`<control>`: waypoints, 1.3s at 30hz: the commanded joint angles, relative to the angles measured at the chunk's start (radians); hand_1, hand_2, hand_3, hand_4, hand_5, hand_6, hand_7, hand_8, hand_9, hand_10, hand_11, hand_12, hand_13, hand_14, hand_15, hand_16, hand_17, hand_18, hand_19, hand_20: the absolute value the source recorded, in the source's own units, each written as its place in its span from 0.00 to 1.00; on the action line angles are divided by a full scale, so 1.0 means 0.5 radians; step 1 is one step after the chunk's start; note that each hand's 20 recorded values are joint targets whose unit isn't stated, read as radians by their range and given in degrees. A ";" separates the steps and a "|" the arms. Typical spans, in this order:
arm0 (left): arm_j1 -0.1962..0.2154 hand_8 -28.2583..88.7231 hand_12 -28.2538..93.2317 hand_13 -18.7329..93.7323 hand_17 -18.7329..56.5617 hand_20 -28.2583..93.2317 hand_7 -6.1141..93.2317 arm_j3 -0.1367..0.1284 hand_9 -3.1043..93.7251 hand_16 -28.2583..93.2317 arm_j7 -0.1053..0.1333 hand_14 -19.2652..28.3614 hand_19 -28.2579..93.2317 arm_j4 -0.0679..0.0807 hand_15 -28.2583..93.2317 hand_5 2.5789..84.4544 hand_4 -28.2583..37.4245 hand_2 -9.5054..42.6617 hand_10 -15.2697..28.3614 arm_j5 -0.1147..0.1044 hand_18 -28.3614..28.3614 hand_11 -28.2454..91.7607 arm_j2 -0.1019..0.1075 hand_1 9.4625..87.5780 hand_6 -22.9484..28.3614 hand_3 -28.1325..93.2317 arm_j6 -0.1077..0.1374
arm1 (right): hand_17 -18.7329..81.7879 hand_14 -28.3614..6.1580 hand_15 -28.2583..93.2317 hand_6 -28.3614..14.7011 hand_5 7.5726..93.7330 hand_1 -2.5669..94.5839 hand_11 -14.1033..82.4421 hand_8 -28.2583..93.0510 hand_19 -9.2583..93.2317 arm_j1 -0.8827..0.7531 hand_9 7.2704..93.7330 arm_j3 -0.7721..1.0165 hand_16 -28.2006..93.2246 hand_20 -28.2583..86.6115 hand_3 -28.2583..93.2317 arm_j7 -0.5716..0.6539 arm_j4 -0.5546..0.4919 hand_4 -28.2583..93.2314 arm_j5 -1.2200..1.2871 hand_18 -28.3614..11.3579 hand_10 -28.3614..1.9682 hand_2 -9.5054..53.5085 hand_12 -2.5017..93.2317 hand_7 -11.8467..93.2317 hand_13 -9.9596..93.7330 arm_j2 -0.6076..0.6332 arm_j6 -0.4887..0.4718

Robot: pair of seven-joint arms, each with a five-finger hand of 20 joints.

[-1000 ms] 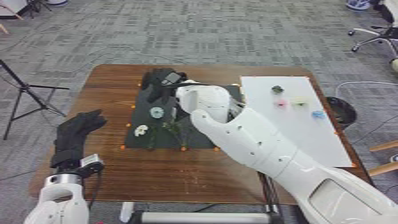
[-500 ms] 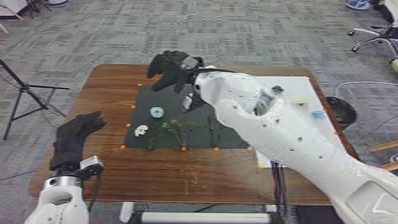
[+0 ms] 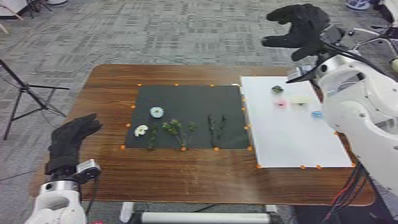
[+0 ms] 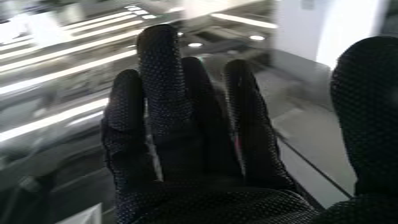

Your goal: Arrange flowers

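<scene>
While the right hand [image 3: 306, 31] is raised beyond the far edge of the table [image 3: 195, 175], its fingers are straight and slightly apart, thumb well clear, nothing held. Left hand [image 3: 69, 137] near the table's left edge: fingers bent, nearly closed, thumb close to them.

Specimens, dark mat [image 3: 182, 97]: pale blue flower [image 3: 156, 112], white flower [image 3: 141, 130] just nearer the robot, leafy stems [image 3: 173, 125], thin sprigs [image 3: 221, 127] to their right. On white sheet [image 3: 302, 142], right: dark green piece [image 3: 277, 89], pink flower [image 3: 282, 104], pale yellow flower [image 3: 300, 100], blue flower [image 3: 318, 114].

Handling, by judgement: all very light. Heads probably soft, easily crushed; best pinched low at the sides. Stems likely bendy, apt to roll or slip; take mid-length, lightly, clear of the leaves. No label or writing legible on any piece.
</scene>
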 commanded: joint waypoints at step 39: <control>0.051 0.18 0.35 0.58 0.41 0.43 0.24 -0.005 0.61 0.25 -0.028 0.80 0.36 -0.040 0.46 0.67 0.06 0.29 0.69 0.022 0.73 0.43 -0.042 0.23 0.48 0.78 -0.038 | 0.55 0.57 0.63 0.71 0.80 0.65 0.21 0.28 0.80 -0.761 0.88 0.225 0.52 0.76 0.71 0.135 0.755 0.08 -0.473 0.20 0.60 0.00 0.35 0.30 0.82 -0.049 0.589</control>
